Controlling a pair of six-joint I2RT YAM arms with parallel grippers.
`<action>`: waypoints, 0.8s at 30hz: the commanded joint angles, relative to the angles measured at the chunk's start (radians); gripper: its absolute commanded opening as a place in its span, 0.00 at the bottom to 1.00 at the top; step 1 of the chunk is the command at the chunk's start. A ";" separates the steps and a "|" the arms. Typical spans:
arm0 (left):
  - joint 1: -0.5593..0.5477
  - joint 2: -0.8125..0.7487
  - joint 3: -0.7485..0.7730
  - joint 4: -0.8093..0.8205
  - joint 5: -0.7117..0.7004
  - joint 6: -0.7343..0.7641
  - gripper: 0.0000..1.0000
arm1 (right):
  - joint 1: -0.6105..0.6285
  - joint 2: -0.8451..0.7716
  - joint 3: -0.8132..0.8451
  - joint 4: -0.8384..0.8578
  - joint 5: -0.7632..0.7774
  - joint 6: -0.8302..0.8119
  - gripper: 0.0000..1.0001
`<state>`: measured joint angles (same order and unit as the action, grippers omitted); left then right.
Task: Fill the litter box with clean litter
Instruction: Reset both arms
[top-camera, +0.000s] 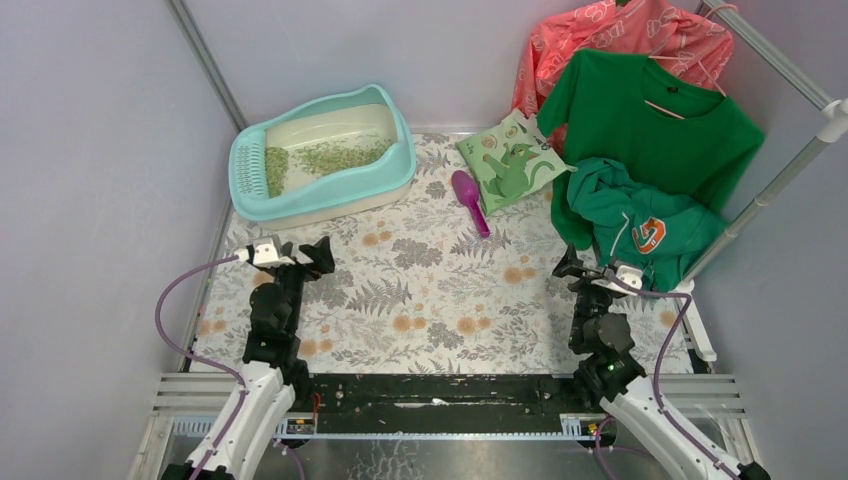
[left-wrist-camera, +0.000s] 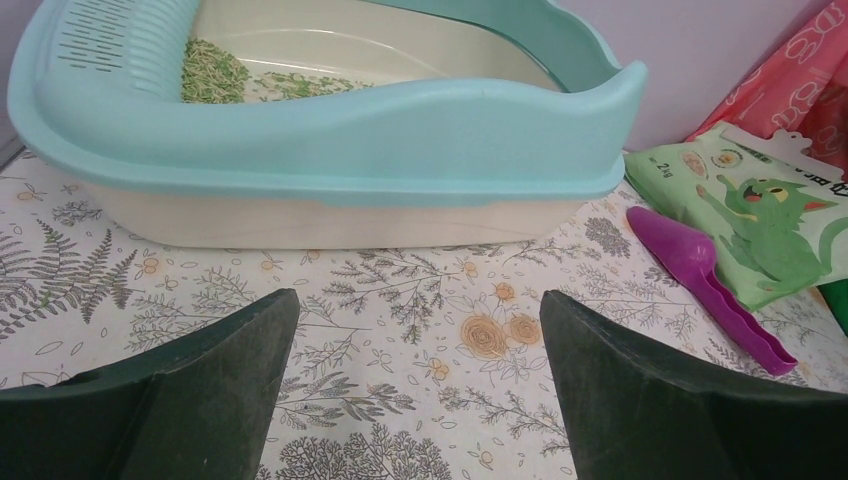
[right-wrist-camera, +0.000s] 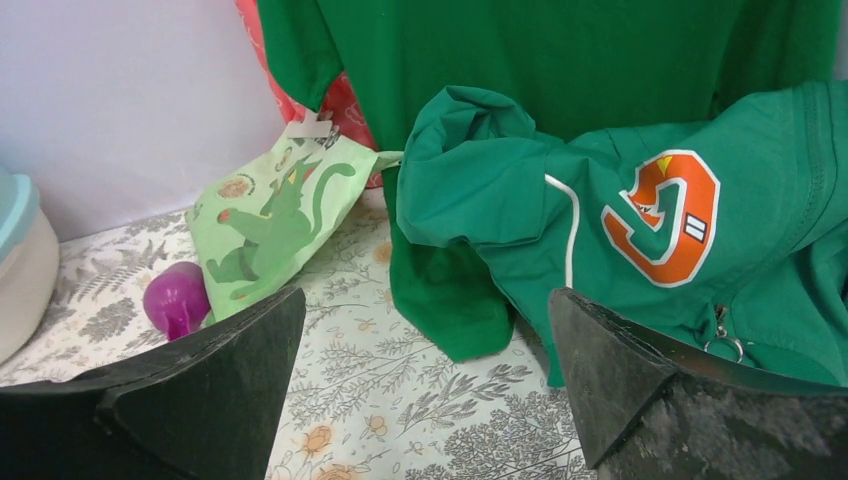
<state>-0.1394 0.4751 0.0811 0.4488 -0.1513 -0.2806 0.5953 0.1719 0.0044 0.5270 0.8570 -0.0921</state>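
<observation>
The litter box (top-camera: 405, 160), with a turquoise rim and a cream basin, stands at the back left of the table. Pale green clean litter (top-camera: 335, 155) covers part of its floor near the slotted grate. In the left wrist view the litter box rim (left-wrist-camera: 400, 130) fills the upper half, with clean litter (left-wrist-camera: 215, 75) visible over it. My left gripper (top-camera: 300, 253) hovers in front of the box, open and empty; the left gripper (left-wrist-camera: 420, 330) has only tablecloth between its fingers. My right gripper (top-camera: 590, 265) is open and empty at the right, and the right gripper (right-wrist-camera: 425, 330) faces the clothes.
A purple scoop (top-camera: 468, 198) lies beside a light green printed bag (top-camera: 513, 160) at the back centre. Green garments (top-camera: 640, 215) and a pink one (top-camera: 600, 35) hang from a rack at the back right, draping onto the table. The garments (right-wrist-camera: 620, 220) hang close ahead of my right gripper.
</observation>
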 joint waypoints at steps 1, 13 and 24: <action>0.001 -0.015 -0.014 0.019 -0.019 0.030 0.99 | -0.003 0.120 -0.111 0.234 0.052 -0.084 1.00; 0.000 0.013 -0.022 0.073 0.009 0.057 0.99 | -0.039 0.824 -0.106 0.904 0.054 -0.116 1.00; 0.000 0.027 -0.024 0.090 0.007 0.065 0.99 | -0.166 1.227 0.008 1.081 -0.032 -0.050 1.00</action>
<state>-0.1394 0.4961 0.0628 0.4614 -0.1413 -0.2466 0.4492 1.3247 0.0040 1.4464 0.8257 -0.1352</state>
